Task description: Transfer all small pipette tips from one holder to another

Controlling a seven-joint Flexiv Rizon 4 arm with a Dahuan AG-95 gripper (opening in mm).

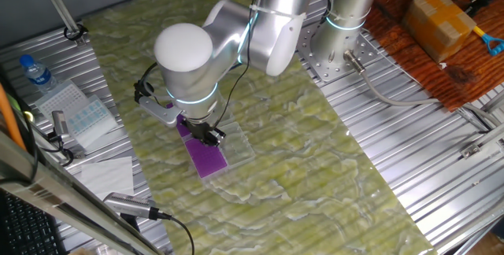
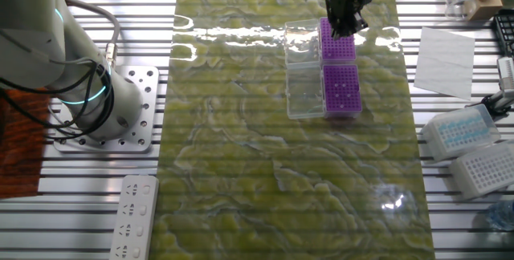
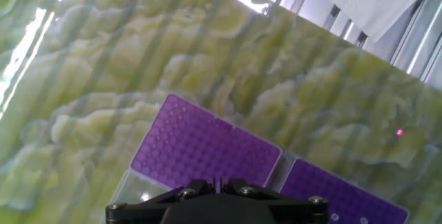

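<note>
Two purple racks lie end to end on the green mat. The far rack has bare holes and also shows in the hand view. The near rack carries the small pipette tips, tiny pale dots; a few also show at the hand view's bottom edge. My gripper hangs just above the far rack, also in one fixed view, over the purple rack. In the hand view the gripper has its jaws nearly together. I see nothing between them.
Clear rack lids lie beside the racks on the mat. White tip boxes and paper sit on the slatted table at the side. A power strip and the arm base are on the other side.
</note>
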